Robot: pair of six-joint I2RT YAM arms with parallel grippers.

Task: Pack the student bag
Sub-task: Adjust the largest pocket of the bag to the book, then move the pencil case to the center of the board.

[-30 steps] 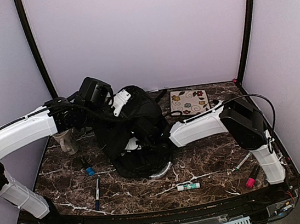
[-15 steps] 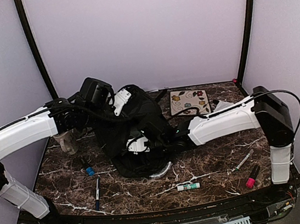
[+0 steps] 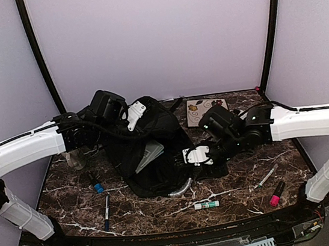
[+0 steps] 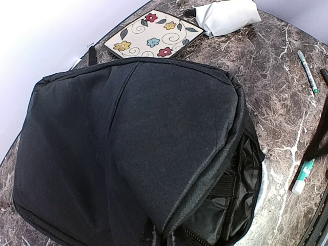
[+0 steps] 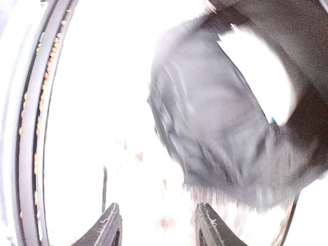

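Note:
The student bag [image 3: 154, 136], black and soft, slumps in the middle of the marble table; it fills the left wrist view [image 4: 128, 148], its side pocket gaping at the lower right. My left gripper [image 3: 136, 117] is shut on the bag's upper fabric and holds that edge up; its fingers are buried in the cloth. A flat grey surface [image 3: 149, 152] shows in the bag's mouth. My right gripper [image 3: 184, 157] hovers just right of the opening, open, nothing between its fingertips [image 5: 207, 225]. The right wrist view is blurred and washed out, with the bag [image 5: 220, 128] at upper right.
A floral pad [image 3: 207, 110] lies behind the bag, beside a white pouch [image 4: 228, 15]. A glue stick [image 3: 206, 205], pink marker [image 3: 276, 194] and thin pen [image 3: 266, 176] lie front right. Left of the bag are a black pen [image 3: 106, 211], a blue-capped item [image 3: 96, 183] and a pale cup [image 3: 75, 156].
My right gripper has pulled out of the bag's mouth to the right, and that arm has swung out straight. The left gripper has kept its hold, barely moving.

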